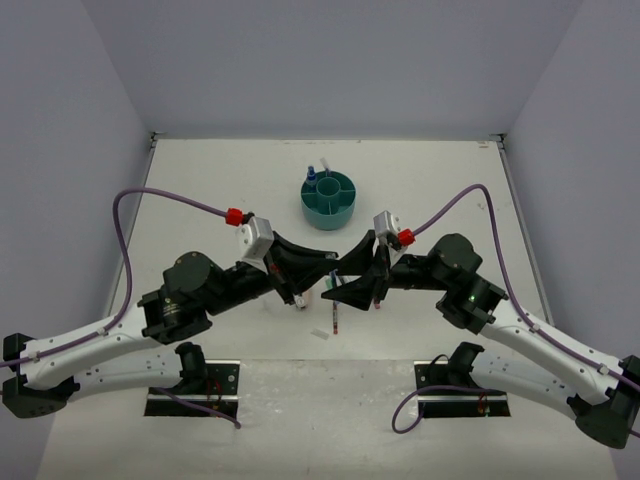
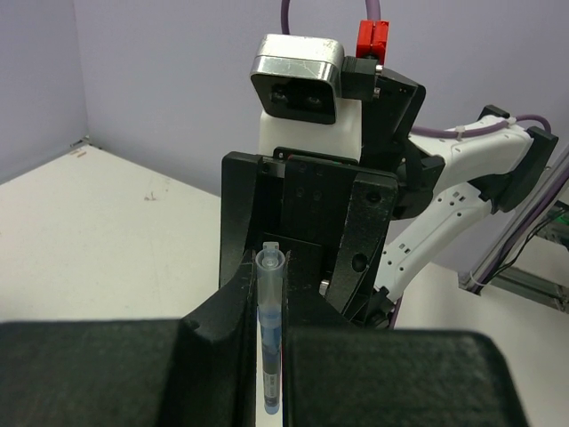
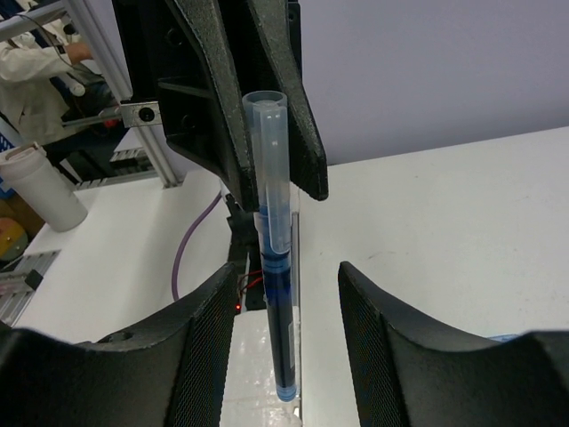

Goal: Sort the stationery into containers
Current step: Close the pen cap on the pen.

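left gripper (image 2: 264, 374) clamped on one blue pen (image 3: 267, 178) (clear cap), right gripper (image 3: 289, 347) spread either side of it, both over mid table (image 1: 200, 180), well off its edges, one teal organiser (image 1: 330, 212) nearer the far edge

We are looking at a robotics lab test cell.
We see a white desk (image 1: 200, 190) boxed in by plain pale walls (image 1: 330, 60). A left arm (image 1: 80, 345) and right arm (image 1: 545, 335) are bolted at its near edge, with purple cables (image 2: 286, 13) trailing and aluminium framing (image 3: 153, 151) beyond.
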Action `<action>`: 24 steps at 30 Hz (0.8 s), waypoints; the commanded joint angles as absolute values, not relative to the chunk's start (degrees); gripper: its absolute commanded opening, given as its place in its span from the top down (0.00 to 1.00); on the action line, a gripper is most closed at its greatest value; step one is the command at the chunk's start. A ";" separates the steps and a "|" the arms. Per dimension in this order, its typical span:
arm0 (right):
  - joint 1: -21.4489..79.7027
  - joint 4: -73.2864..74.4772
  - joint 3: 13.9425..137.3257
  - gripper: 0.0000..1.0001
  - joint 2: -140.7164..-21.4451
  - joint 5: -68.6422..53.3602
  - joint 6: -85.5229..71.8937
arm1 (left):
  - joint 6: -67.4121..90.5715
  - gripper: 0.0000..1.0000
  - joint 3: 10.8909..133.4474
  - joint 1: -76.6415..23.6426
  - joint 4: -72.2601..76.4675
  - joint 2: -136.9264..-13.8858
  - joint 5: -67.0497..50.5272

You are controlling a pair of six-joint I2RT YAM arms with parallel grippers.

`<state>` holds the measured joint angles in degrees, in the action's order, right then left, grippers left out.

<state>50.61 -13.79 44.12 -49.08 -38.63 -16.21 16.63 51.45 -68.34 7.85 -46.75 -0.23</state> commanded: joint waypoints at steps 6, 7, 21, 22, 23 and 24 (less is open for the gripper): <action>50.45 -14.08 44.64 0.44 -48.17 -35.69 -15.30 | 13.12 1.00 53.09 -68.55 7.91 -47.72 -4.20; 50.45 -13.97 44.84 0.54 -48.16 -35.83 -15.20 | 13.00 1.00 53.04 -68.55 8.01 -47.77 -4.36; 50.45 -15.15 42.86 1.00 -49.57 -37.18 -15.70 | 12.13 1.00 54.90 -68.55 7.70 -47.20 -2.37; 50.45 -15.19 42.79 1.00 -49.83 -37.36 -15.66 | 12.14 1.00 55.03 -68.55 7.65 -47.20 -2.29; 50.45 -15.15 42.75 1.00 -50.07 -37.41 -15.70 | 12.18 1.00 55.07 -68.55 7.65 -47.20 -2.05; 50.47 -15.13 42.70 1.00 -50.29 -37.44 -15.73 | 12.25 1.00 55.12 -68.55 7.66 -47.20 -1.77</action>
